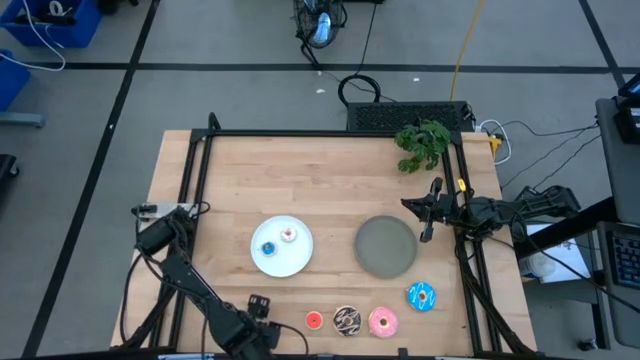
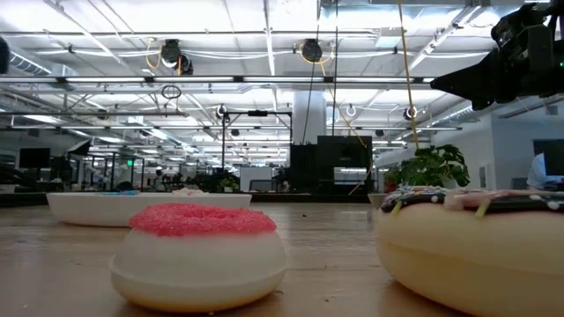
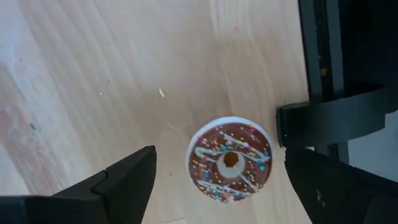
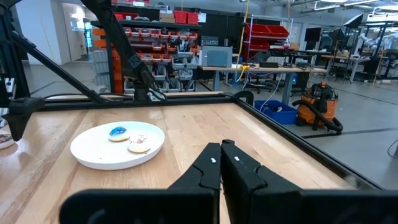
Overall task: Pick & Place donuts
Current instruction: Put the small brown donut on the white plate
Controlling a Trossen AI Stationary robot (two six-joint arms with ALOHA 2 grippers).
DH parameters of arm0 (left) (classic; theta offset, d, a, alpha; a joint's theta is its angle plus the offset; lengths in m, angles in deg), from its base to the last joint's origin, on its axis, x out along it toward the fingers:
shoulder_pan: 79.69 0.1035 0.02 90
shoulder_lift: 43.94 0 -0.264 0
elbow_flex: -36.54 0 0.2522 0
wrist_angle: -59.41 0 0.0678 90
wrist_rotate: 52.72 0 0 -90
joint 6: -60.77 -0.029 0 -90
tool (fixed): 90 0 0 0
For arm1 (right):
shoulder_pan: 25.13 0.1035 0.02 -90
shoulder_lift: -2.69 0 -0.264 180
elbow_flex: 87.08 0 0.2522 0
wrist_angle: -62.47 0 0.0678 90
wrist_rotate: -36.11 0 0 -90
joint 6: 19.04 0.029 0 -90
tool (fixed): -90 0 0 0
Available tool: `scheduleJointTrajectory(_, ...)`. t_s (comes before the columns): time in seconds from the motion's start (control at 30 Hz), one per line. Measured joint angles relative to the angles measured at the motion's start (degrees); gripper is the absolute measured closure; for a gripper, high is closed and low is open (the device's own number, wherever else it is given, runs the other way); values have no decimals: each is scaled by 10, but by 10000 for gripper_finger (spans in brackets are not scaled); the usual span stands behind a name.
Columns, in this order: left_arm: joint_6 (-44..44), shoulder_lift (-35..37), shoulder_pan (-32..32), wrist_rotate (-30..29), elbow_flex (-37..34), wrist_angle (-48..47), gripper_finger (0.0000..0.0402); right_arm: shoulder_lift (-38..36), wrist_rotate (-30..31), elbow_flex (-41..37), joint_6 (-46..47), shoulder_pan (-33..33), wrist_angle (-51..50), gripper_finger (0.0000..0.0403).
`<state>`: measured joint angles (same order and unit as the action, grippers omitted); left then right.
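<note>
Left gripper (image 3: 214,183), fingers spread wide, hovers above the small brown sprinkled toy ring donut (image 3: 231,160) near the wooden table's (image 1: 330,180) near-left edge, seemingly poised to grasp it, while the right gripper (image 4: 222,163), fingers pressed together, waits far right.

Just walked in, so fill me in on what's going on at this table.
The left hand hovers open over a tiny chocolate donut near the table's front edge. Two tiny donuts, blue and white-pink, lie on the white plate. The grey plate has nothing on it. The right hand waits shut beside it.
</note>
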<state>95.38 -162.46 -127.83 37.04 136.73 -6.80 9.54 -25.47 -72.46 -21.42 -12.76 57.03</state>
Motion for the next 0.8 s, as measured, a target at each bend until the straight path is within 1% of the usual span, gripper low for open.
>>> scheduleJointTrajectory(0.13, -11, 0, 1, 1, 0, 0, 50, 0, 0, 0, 2, 0, 0, 403)
scheduleJointTrajectory(0.33, -26, 0, 5, 21, -1, 0, 50, 0, 0, 0, 2, 0, 0, 403)
scheduleJointTrajectory(0.57, -46, 0, 6, 11, -2, 1, 50, 0, 0, 0, 2, 0, 0, 403)
scheduleJointTrajectory(0.7, -48, 0, 6, 18, -18, 11, 50, 0, 0, 0, 2, 0, 0, 403)
scheduleJointTrajectory(0.8, -47, 0, 6, 38, -32, 37, 51, 0, 0, 0, 2, 0, 0, 403)
